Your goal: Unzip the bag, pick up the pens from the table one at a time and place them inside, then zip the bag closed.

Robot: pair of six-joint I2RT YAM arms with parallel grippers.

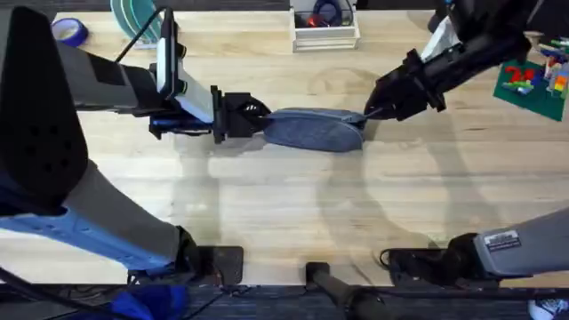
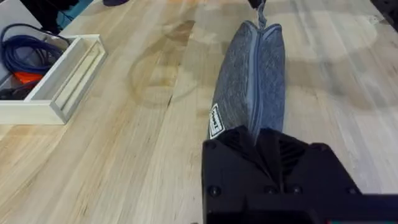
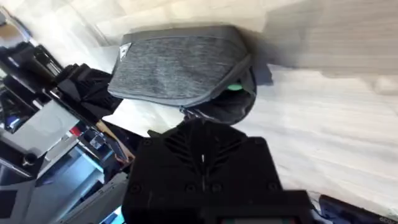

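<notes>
We are logging the bag (image 1: pixel 313 129) lying on its side near the middle of the table (image 1: pixel 284 213), a little toward the far half, with its long axis running left to right. In the left wrist view the bag (image 2: pixel 252 81) is showing its zipper line running the whole length of the fabric, and the teeth are looking closed along the stretch we can see; a small white label is sitting near the end closest to that camera.

We are seeing the left gripper (image 1: pixel 252 116) clenched on the left end of the bag, its black fingers meeting the fabric there. In the left wrist view the same gripper (image 2: pixel 268 144) is closing over the pouch end, with the fabric disappearing between the finger bodies.

The right gripper (image 1: pixel 373 109) is reaching in from the far right and touching the right end of the bag, at the zipper's end. In the right wrist view the gripper (image 3: pixel 202 118) is sitting right against the bag (image 3: pixel 177 68), where a bit of green is showing in a gap at the end; its fingers are closed on the zipper pull.

A white tray (image 1: pixel 325 34) is standing at the far edge of the table, well apart from the bag.
</notes>
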